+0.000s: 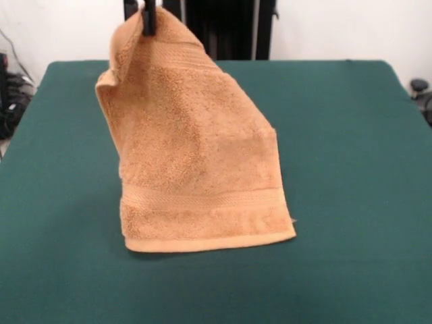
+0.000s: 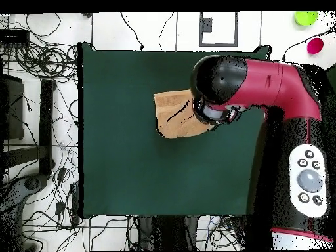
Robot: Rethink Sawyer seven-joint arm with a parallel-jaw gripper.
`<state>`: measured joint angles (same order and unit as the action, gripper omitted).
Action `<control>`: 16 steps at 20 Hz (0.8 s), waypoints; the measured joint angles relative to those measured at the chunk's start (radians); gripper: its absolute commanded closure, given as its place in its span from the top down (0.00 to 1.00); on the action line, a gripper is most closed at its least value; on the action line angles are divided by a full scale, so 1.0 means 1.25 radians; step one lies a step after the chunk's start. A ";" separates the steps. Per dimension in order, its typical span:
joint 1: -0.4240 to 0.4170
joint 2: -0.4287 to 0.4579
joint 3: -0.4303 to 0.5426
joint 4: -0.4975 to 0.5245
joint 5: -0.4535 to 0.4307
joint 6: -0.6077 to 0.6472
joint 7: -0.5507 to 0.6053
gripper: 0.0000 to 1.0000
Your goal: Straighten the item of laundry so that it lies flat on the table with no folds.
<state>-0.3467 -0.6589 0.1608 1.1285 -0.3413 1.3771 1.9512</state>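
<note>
Front view: tan-orange towel pinched at its top corner by a black gripper and lifted above a dark green table.

Clamped shut on the towel's upper corner near the picture's top edge. Hanging in a tilted drape, left edge curled inward, lower hem with its woven band resting on the table just left of centre. Seen from overhead, mostly hidden under the red and black arm, with only a tan patch showing on the green top.
</note>
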 measured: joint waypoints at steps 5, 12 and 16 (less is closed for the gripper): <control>0.001 0.001 0.000 -0.024 0.000 0.035 0.000 0.00; 0.006 0.003 0.000 -0.052 0.000 0.072 0.000 0.00; 0.013 0.011 0.000 -0.084 0.000 0.107 0.000 0.00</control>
<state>-0.3306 -0.6450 0.1609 1.0240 -0.3415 1.5113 1.9512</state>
